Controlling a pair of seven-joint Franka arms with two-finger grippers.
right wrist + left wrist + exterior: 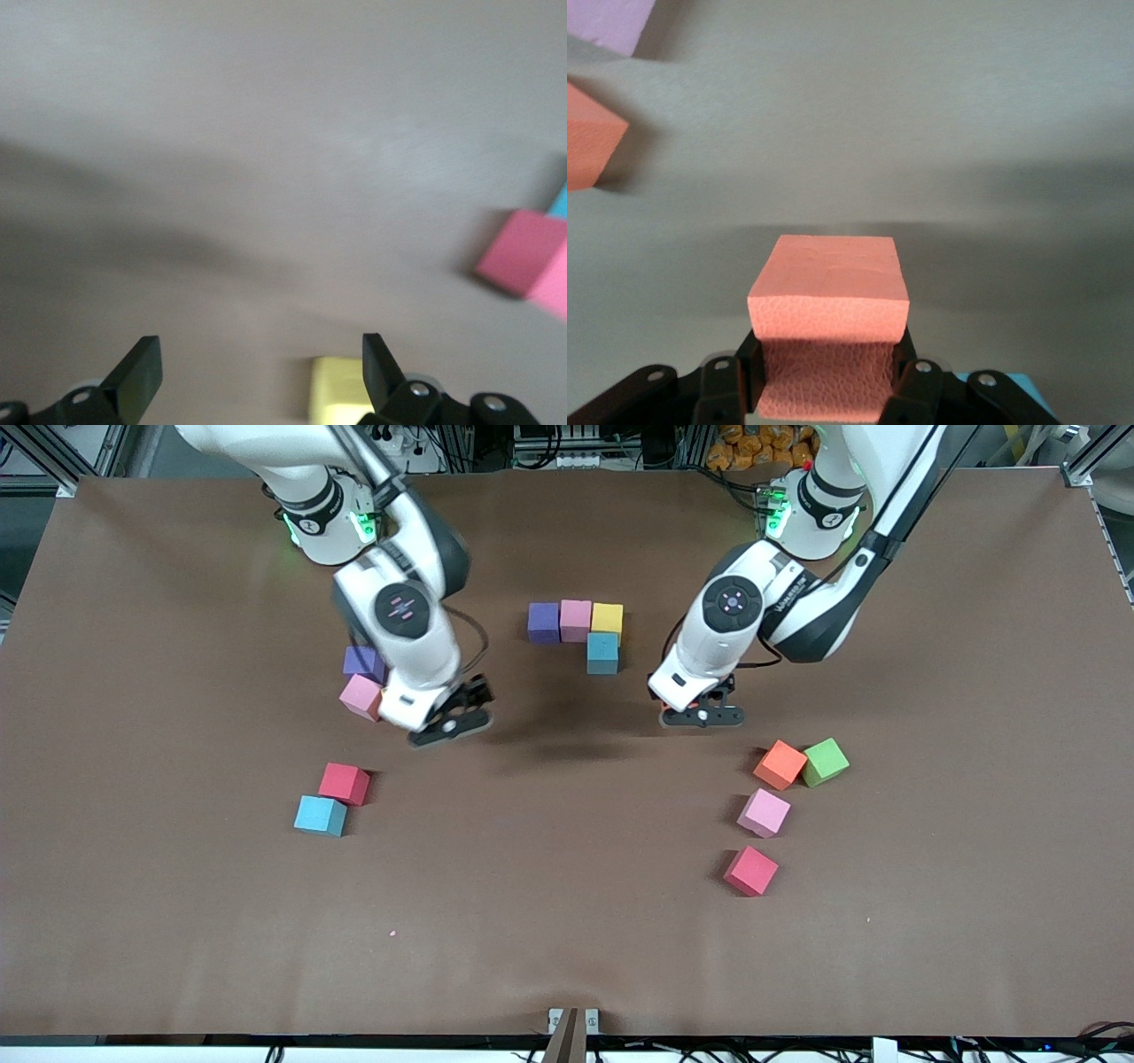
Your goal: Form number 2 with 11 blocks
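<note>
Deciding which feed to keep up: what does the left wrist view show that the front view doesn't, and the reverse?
Only the left wrist view shows the left gripper shut on an orange cube; from the front that cube is hidden under the hand. Only the front view shows the started figure: purple, pink and yellow cubes in a row, a teal cube below the yellow, and the open right gripper. Both show the loose orange cube and the brown table.

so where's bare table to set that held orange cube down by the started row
Bare table lies nearer the camera than the teal cube, between the right gripper and the left gripper, which holds the orange cube. It is crowded around the red and light blue pair, and around the orange, green and pink cubes.
</note>
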